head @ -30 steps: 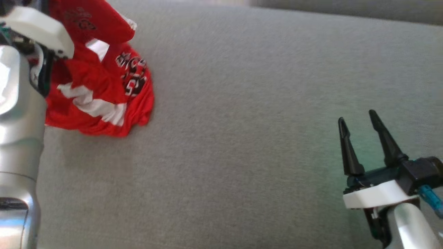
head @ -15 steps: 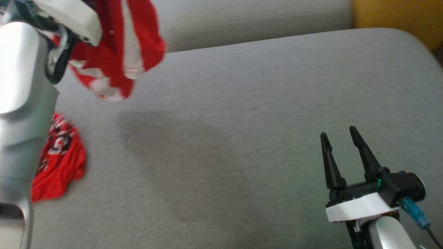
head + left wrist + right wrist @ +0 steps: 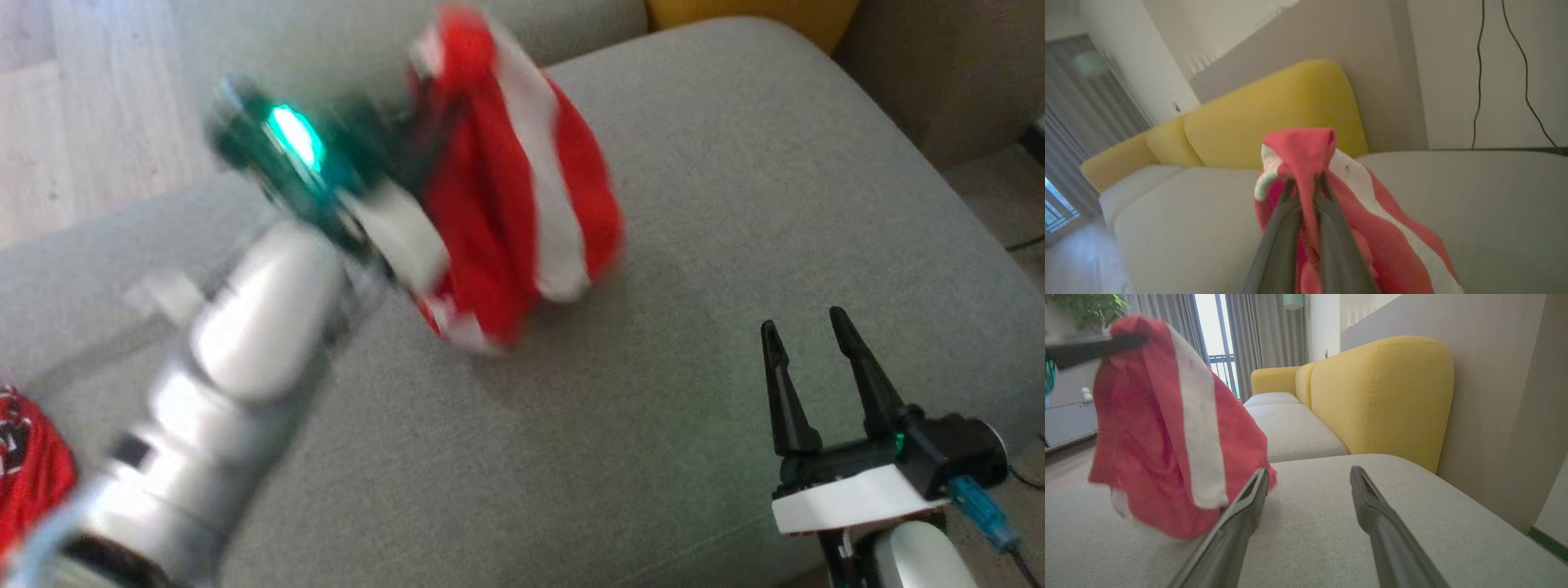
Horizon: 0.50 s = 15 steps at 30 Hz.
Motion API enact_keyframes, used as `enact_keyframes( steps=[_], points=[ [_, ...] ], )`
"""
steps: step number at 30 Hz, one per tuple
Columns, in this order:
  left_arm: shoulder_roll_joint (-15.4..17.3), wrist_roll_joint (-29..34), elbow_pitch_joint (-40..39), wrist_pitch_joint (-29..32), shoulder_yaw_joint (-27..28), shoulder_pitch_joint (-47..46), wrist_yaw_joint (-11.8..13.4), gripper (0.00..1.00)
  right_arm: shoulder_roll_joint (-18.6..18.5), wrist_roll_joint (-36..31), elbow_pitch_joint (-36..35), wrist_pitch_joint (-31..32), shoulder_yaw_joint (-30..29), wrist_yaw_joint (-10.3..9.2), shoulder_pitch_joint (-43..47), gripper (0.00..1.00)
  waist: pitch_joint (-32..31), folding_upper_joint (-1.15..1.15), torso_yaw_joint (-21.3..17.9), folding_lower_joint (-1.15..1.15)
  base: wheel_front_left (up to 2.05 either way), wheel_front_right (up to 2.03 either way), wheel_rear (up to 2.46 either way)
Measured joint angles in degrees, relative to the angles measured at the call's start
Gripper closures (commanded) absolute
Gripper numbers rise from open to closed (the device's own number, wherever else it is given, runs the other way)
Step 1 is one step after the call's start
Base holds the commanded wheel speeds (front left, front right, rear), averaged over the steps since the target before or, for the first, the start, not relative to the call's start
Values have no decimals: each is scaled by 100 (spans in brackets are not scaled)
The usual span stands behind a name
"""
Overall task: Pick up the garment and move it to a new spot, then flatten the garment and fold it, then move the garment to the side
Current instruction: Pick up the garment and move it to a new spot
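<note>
Carrying: the left gripper [image 3: 1306, 179] had its jaws clamped on a bunched fold of the red-and-white garment [image 3: 506, 204], up over the grey sofa cushion [image 3: 735, 204].
Garment: it hung as a crumpled, blurred bundle from that single pinch; whether its lowest hem brushed the cushion, I couldn't tell.
Right gripper [image 3: 802, 322]: jaws spread wide and empty, low by the cushion's front right.
Slip risk: only a thin pinch of cloth sat between the fingers, so a fast swing could tug it free and drop it short.
Snag risk: the bundle could catch on the right gripper's spread fingers.
Edge risk: released near the cushion's rounded corner, it might slide off.
Mix-up risk: a second red printed cloth [image 3: 24, 465] lay at the left.
</note>
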Motion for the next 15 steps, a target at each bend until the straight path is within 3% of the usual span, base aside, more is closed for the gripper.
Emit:
enact_keyframes(
  steps=[7,8,9,15],
  points=[
    [-581,325,803,-613,-791,1338,233,100,32,0,-33,0,29,0,-60,0,248,0,0,2,0,0,0],
    [-672,343,901,-766,-878,1479,250,68,32,0,-33,0,30,0,-63,0,275,0,15,2,0,0,0],
    [-746,354,993,-832,-973,1582,252,0,35,0,-34,0,35,0,-66,0,294,0,38,2,0,0,0],
    [-987,126,1090,-1161,-1199,1984,290,0,46,0,-29,0,34,0,-66,0,270,0,262,1,0,0,0]
  ],
)
